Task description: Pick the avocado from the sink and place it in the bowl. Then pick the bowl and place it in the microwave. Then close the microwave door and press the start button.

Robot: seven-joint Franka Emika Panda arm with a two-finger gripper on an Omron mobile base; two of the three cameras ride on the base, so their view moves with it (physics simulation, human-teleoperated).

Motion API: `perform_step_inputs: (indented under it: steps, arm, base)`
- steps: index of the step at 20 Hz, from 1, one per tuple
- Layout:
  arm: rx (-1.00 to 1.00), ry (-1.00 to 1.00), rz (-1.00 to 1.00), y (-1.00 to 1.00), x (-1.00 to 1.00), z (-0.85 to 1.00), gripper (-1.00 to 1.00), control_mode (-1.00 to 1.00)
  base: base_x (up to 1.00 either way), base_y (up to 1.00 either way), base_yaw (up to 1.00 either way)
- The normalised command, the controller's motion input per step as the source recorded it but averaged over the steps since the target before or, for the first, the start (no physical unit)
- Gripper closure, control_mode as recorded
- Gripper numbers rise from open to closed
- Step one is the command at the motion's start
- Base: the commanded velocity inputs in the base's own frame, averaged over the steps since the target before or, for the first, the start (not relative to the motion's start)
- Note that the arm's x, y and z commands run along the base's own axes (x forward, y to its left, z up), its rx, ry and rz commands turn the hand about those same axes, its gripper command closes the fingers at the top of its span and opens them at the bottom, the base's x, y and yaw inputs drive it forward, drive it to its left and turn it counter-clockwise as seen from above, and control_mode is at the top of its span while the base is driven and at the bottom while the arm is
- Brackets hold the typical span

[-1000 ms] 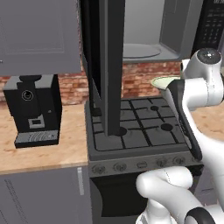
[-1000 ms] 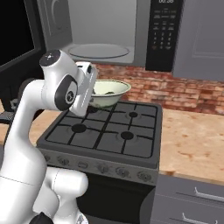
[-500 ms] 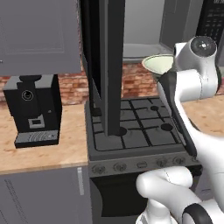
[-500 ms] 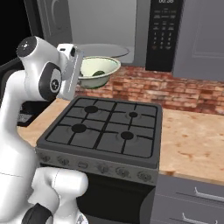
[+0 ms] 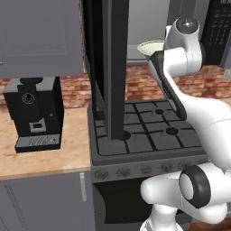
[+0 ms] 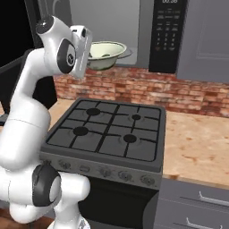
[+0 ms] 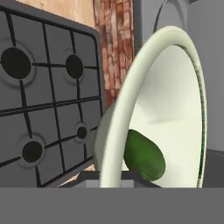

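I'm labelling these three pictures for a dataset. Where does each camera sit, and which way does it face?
Left base view: behind the arm's left, facing the grey gas stove; white arm at right, black coffee machine left.
Right base view: behind the arm's right, facing the same stove; arm at left lifts the pale cream bowl before the open dark microwave.
Hand view: on the hand, looking along the pincer; bowl holds the dark green avocado.
All share bowl and stove.

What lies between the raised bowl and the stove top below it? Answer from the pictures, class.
Nothing: in the right base view the bowl hangs at the microwave opening, with only open air and brick wall behind, above the stove.
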Motion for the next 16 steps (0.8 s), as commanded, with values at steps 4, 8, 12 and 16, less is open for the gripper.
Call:
perform_step_inputs:
  steps: [4,8,12,16]
  arm:
    - [0.00,0.00,0.00,0.00,0.99,0.00,1.00,-1.00]
    - [0.00,0.00,0.02,0.05,0.89,0.06,1.00,-1.00]
    - [0.00,0.00,0.07,0.01,0.93,0.13,1.00,-1.00]
    - [0.00,-0.06,0.12,0.03,0.53,0.03,1.00,-1.00]
  base:
    - [0.00,0.00,0.00]
    - [0.00,0.00,0.00]
    - [0.00,0.00,0.00]
    - [0.00,0.00,0.00]
